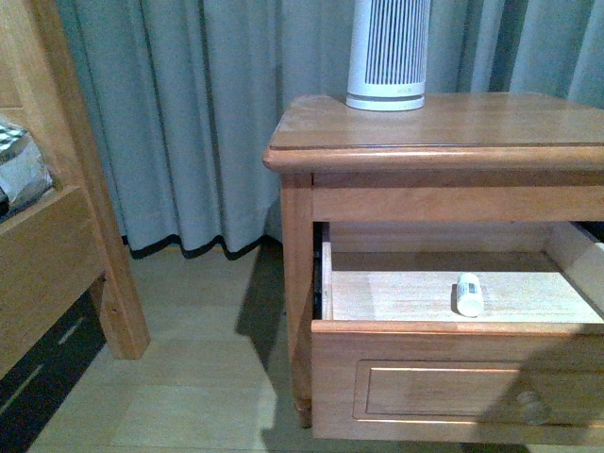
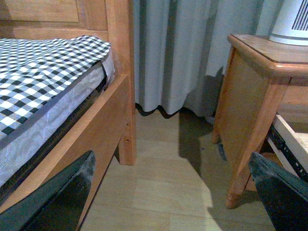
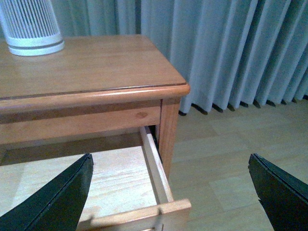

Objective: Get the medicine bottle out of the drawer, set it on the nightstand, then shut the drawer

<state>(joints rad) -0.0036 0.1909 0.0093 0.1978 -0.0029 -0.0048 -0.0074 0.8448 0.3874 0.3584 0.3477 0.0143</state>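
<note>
The medicine bottle [image 1: 469, 293] lies on its side on the pale floor of the open upper drawer [image 1: 377, 307] of the nightstand [image 1: 444, 132]. The drawer's front panel carries a round knob [image 1: 531, 407]. Neither arm shows in the front view. My left gripper [image 2: 178, 192] is open and empty above the floor between the bed frame and the nightstand's side [image 2: 245, 101]. My right gripper [image 3: 171, 192] is open and empty above the drawer's right front corner [image 3: 163, 207]; the bottle is out of its view.
A large white slatted device [image 1: 388, 52] stands at the back of the nightstand top. A wooden bed frame [image 1: 57, 189] with a checkered mattress [image 2: 43, 72] stands to the left. Grey curtains [image 1: 189, 113] hang behind. Pale wood floor [image 1: 189, 377] lies between bed and nightstand.
</note>
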